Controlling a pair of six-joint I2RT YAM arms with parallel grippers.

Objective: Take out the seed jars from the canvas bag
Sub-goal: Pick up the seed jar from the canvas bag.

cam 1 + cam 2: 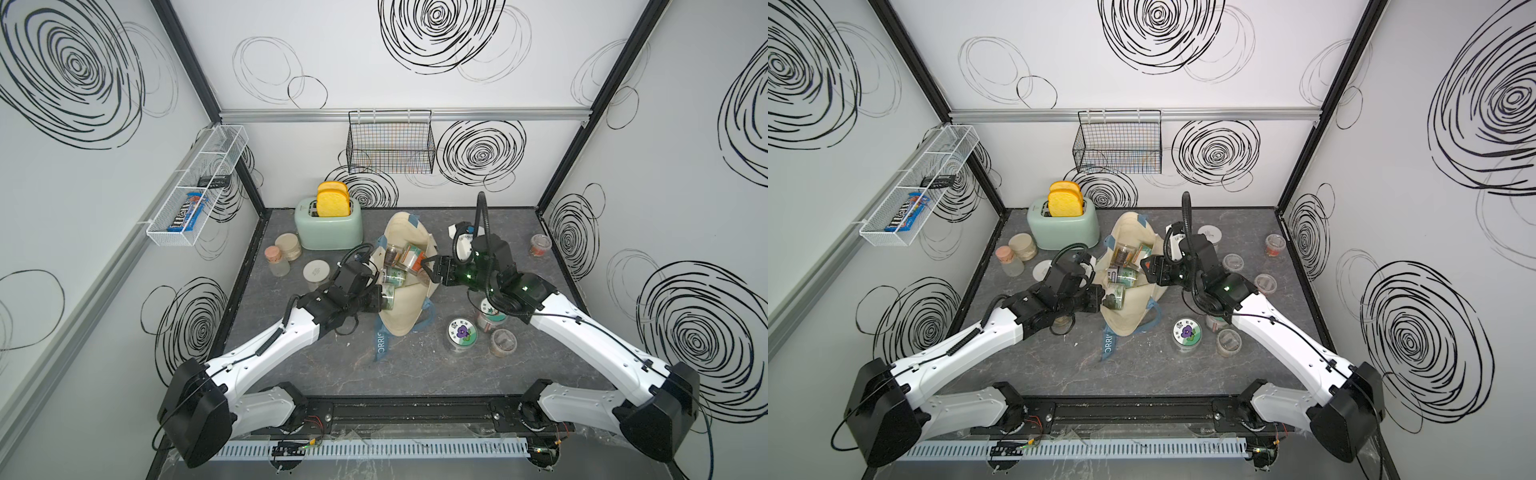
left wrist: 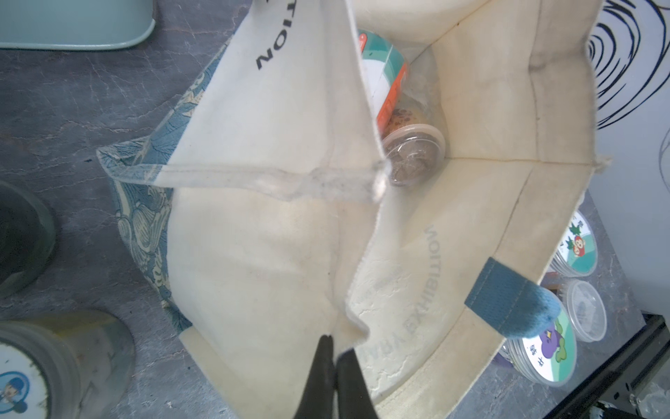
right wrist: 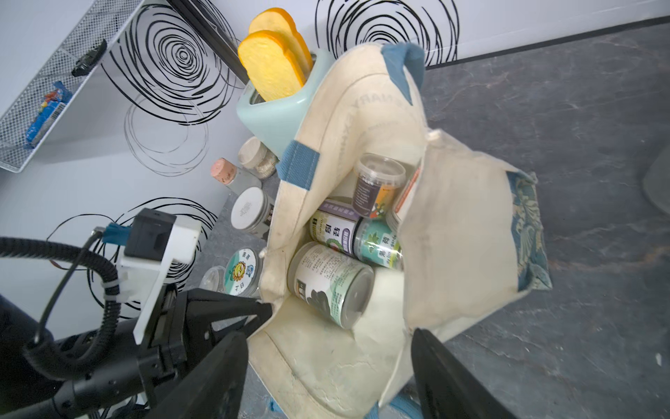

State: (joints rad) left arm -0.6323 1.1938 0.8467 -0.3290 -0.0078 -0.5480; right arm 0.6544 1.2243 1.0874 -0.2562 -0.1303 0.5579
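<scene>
In a top view the left gripper point(image 1: 380, 300) is pinched shut on the 8 o'clock rim of the canvas bag point(image 1: 401, 322), while the right gripper point(image 3: 328, 333), jaws apart and empty, faces the seed jars point(image 1: 392, 276) heaped inside at its 9 o'clock, the nearest lying on its side.

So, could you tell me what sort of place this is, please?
Probably a lab test booth dressed as a kitchen: swirl-printed wall panels, a toaster on the tabletop, a wire basket hung behind.

Swirl-patterned white walls point(image 1: 357, 54), grey marbled tabletop point(image 1: 415, 374)
</scene>
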